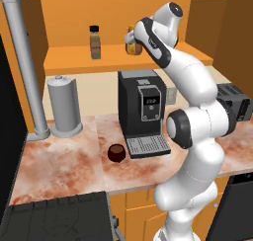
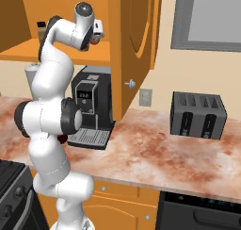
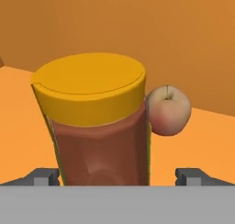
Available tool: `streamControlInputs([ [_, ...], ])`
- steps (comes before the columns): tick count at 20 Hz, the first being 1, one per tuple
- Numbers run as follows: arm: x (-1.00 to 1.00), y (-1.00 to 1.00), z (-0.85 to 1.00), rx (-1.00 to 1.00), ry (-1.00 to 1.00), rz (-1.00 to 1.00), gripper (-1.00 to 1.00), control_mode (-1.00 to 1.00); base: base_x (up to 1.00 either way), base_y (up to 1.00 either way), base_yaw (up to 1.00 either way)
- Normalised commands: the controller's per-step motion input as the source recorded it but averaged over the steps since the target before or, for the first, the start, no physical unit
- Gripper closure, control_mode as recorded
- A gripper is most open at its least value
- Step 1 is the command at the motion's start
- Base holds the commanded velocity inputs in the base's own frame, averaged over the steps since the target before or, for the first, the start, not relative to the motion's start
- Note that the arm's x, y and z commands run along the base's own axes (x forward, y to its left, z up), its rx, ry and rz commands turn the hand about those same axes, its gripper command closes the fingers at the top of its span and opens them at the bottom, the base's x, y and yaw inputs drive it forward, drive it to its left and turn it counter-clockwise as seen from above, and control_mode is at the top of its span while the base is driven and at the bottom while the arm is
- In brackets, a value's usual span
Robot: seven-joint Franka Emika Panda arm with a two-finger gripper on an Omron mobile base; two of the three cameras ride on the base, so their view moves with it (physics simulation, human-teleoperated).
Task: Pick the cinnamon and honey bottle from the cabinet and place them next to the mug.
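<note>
The honey bottle (image 3: 98, 126) stands upright on the open shelf of the orange wall cabinet (image 1: 74, 60), its long axis vertical and its yellow-orange cap (image 3: 89, 87) uppermost. In the hand view it lies directly ahead of the tool (image 3: 117, 176), centred in the gap between the two dark finger tips, which rise to either side of its amber body without touching it. The tool stands wide and holds nothing. A small apple (image 3: 168, 110) sits on the same shelf just beside the bottle, behind and to one side of it, apparently touching its shoulder, though contact cannot be confirmed.

In the left base view the arm reaches up to the shelf and its wrist covers most of the bottle (image 1: 132, 46); the cinnamon (image 1: 95, 42), a slim clear jar with black cap and brown contents, stands upright on the same shelf, well apart from the bottle and farther from the tool. The honey bottle is therefore judged to be the first item to be taken.

Below the shelf, on the marbled worktop (image 1: 64, 161), the dark brown mug (image 1: 117, 153) rests just beside the drip tray of the coffee machine (image 1: 142, 111). A paper towel roll (image 1: 64, 106) stands to the far side, and a toaster (image 2: 197, 115) sits well apart along the worktop.

The coming move is judged to be a short advance and a closing of the fingers across the bottle's body, with care for the neighbouring apple.
</note>
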Motion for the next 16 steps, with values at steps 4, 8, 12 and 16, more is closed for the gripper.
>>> streamControlInputs([
  [4, 0.07, 0.05, 0.0, 0.0, 0.0, 0.0, -1.0, -1.0, 0.0, 0.0, 0.0],
  [8, 0.09, 0.03, -0.01, 0.0, 0.0, 0.0, -1.0, -1.0, 0.0, 0.0, 0.0],
  [12, 0.0, 0.0, 0.0, 0.0, 0.0, 0.0, -1.0, -1.0, 0.0, 0.0, 0.0],
  [16, 0.0, 0.0, 0.0, 0.0, 0.0, 0.0, 1.0, -1.0, 0.0, 0.0, 0.0],
])
